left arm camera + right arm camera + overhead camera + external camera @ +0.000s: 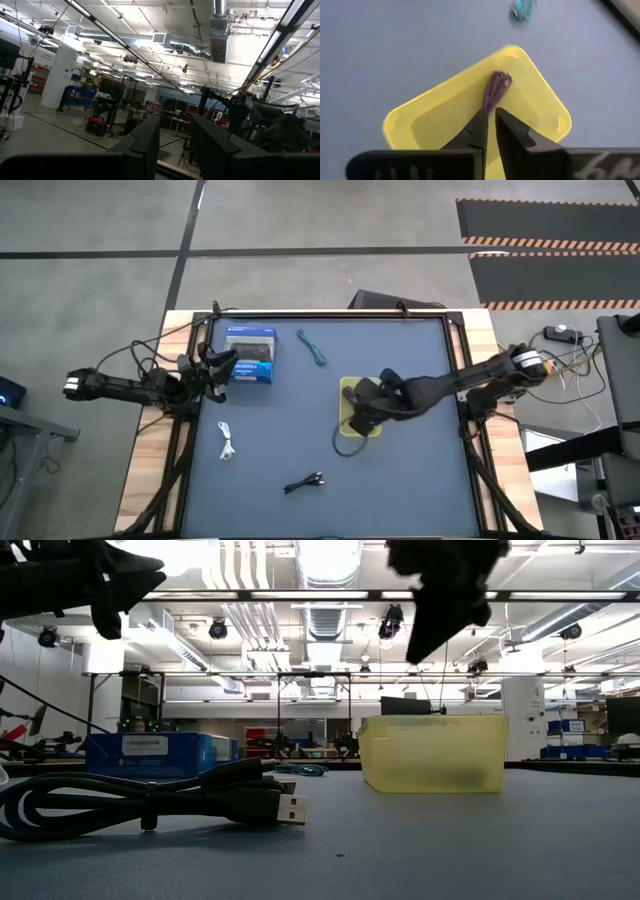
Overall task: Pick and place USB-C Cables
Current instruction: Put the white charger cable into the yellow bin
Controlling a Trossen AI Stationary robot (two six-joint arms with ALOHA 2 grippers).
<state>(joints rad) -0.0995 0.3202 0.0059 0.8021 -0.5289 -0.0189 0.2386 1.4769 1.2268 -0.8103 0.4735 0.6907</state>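
Here, purple cable: we see the dark purple cable [496, 89] lying in the yellow bin, with the right end effector [489, 116] above it, its nearly closed fingers empty.
Other cables: the teal cable [313, 347] lies on the surface [400, 480] beyond the bin, the white cable [227, 440] toward the left, and the black cable [304, 481] nearer the front edge; all three are well apart from one another.
Step in hand: we judge this as the end of the placing of the purple cable, with three cables yet to be collected.
Next move: we think it calls for drawing the right arm back from the bin, then a reach to one of the loose cables.
Right arm pose: stretched in from the right edge, wrist pointing down over the bin [361, 408].
Left arm pose: we find it waiting at the left edge beside the blue box [250, 355], its left end effector [175, 131] aimed out at the room, fingers a little apart and empty.
Risk: we suspect a loose end could catch on the rim.
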